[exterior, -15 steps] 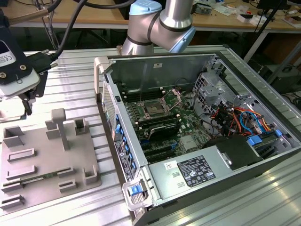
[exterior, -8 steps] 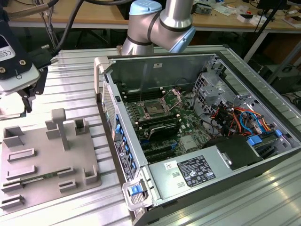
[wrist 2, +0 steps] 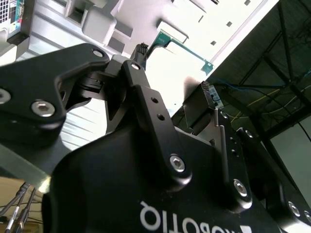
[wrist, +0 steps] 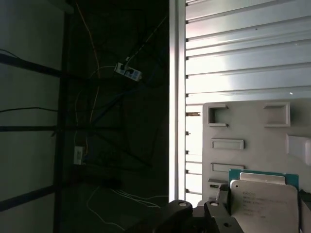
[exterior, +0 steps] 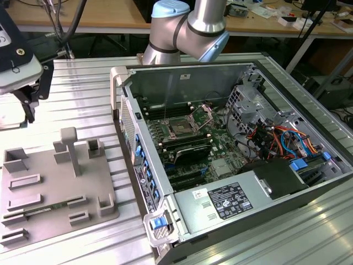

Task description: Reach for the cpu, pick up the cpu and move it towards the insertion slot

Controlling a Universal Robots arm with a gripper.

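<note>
One grey tray (exterior: 55,182) lies on the ribbed metal desk (exterior: 83,94), beside one open computer case (exterior: 237,72). In the first wrist view, one cpu (wrist: 265,204) is held between the gripper fingers, silver side up. The one hand (wrist 2: 175,73) hangs near the tray with its two fingers (wrist 2: 146,102) holding the cpu. One insertion slot (exterior: 182,128) sits inside the case, well apart from the hand.

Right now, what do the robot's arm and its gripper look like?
The arm is a thick silvery tube with rounded joints capped in pale blue. The gripper is matte black, with jointed link fingers held by shiny silver bolts and white lettering on its body.
</note>
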